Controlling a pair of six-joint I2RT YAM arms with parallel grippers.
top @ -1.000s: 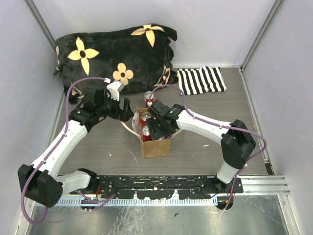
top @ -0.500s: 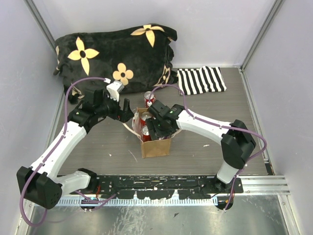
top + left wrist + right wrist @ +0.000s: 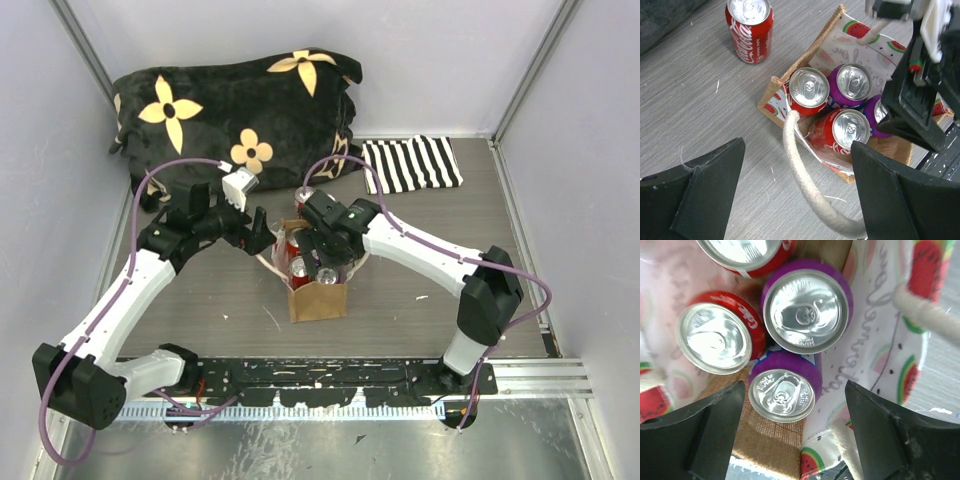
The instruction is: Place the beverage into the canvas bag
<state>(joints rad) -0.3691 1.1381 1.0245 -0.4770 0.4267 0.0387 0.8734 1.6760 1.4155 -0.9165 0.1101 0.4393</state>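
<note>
Grained grey table [image 3: 220, 290]: your woven canvas bag [image 3: 318, 300] holds cylindrical cans [image 3: 805, 310]; left gripper [image 3: 800, 195] and right gripper [image 3: 795, 435] gape wide.

Tan burlap canvas bag [image 3: 810, 44] with a watermelon-print lining sits open on the grey wood-grain counter [image 3: 700, 100], packed with upright red cans [image 3: 809, 90] and purple cans [image 3: 852, 82], two of each. A lone red cola can [image 3: 749, 25] stands outside, apart from the bag. The cream rope handle [image 3: 800, 165] trails down between the wide-spread black fingers [image 3: 705, 195].
</note>
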